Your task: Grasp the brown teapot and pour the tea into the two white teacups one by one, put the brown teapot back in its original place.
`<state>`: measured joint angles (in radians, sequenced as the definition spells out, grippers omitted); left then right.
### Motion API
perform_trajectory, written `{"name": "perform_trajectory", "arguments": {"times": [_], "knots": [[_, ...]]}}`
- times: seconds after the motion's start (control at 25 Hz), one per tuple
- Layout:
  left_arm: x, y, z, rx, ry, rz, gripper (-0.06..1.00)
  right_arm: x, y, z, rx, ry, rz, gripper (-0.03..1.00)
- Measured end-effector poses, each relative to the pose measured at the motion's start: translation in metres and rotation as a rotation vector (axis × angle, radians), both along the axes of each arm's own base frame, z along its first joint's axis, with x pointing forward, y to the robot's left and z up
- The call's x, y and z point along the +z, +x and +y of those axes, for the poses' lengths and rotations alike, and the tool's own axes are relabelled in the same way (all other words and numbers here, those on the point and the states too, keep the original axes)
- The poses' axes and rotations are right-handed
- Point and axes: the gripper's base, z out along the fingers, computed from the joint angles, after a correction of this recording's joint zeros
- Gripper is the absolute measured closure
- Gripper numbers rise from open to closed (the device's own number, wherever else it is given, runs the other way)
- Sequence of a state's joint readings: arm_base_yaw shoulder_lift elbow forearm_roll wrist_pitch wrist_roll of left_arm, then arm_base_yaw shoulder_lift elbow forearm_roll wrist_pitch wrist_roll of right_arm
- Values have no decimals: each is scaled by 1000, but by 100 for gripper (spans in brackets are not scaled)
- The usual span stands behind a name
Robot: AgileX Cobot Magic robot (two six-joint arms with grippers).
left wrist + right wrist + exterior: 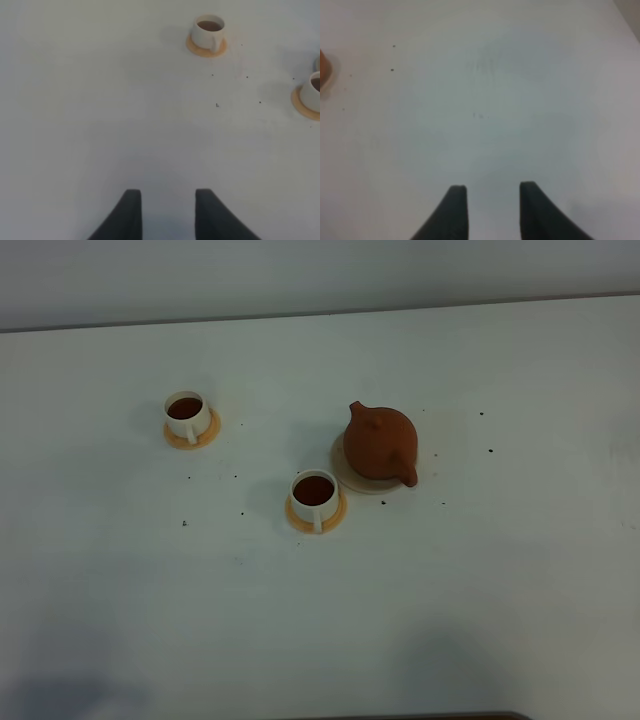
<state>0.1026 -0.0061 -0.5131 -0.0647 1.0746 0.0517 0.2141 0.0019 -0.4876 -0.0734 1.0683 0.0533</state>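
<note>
Two cups [187,415] [315,496] on saucers, both holding dark tea, teapot [381,443] on trivet [343,466], left gripper [167,212] and right gripper [492,210] spread over bare table [500,590], nothing held.

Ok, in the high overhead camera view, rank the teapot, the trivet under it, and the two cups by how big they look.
1. Brown teapot and beige trivet: similar width; the trivet is mostly hidden, so unranked.
2. Near teacup and far teacup: much smaller, alike; the near one looks only slightly bigger.
</note>
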Motion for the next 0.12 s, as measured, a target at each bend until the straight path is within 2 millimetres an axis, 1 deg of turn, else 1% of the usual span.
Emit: {"name": "perform_trajectory", "arguments": {"times": [0.12], "knots": [[0,0,0,0,0,0,68,0,0,0,1,-1,0,72]]}}
